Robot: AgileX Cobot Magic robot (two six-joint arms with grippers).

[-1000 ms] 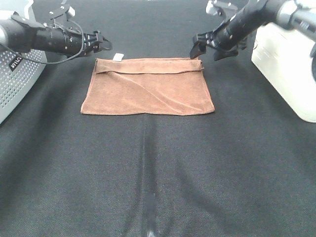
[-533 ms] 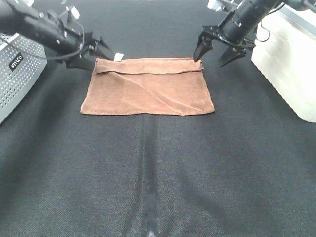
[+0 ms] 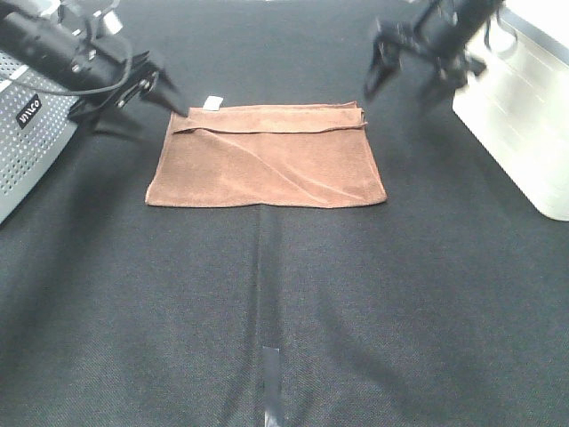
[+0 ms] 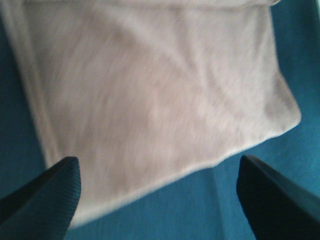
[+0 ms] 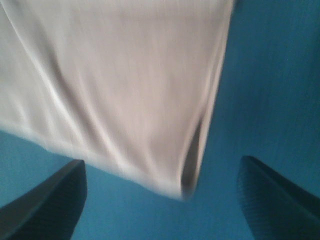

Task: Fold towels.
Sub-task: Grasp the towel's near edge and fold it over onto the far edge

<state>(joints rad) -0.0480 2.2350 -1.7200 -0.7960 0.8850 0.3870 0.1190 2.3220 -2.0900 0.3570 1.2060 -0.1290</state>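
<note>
The 2 fingers (image 4: 45, 195) of the left gripper (image 3: 153, 92) stand wide apart and hold nothing. This gripper hangs just beside the far left corner of the towel (image 3: 267, 160). The 2 fingers (image 5: 277, 200) of the right gripper (image 3: 404, 82) are also spread wide and empty, near the towel's far right corner. The towel lies flat toward the far edge of the worktop (image 3: 284, 302), midway between its left and right edges. A narrow strip is folded over along its far side, and a white tag (image 3: 212, 102) is at its far left corner.

Even overhead light, wrist views blurred (blue-tinted), soft shadows
</note>
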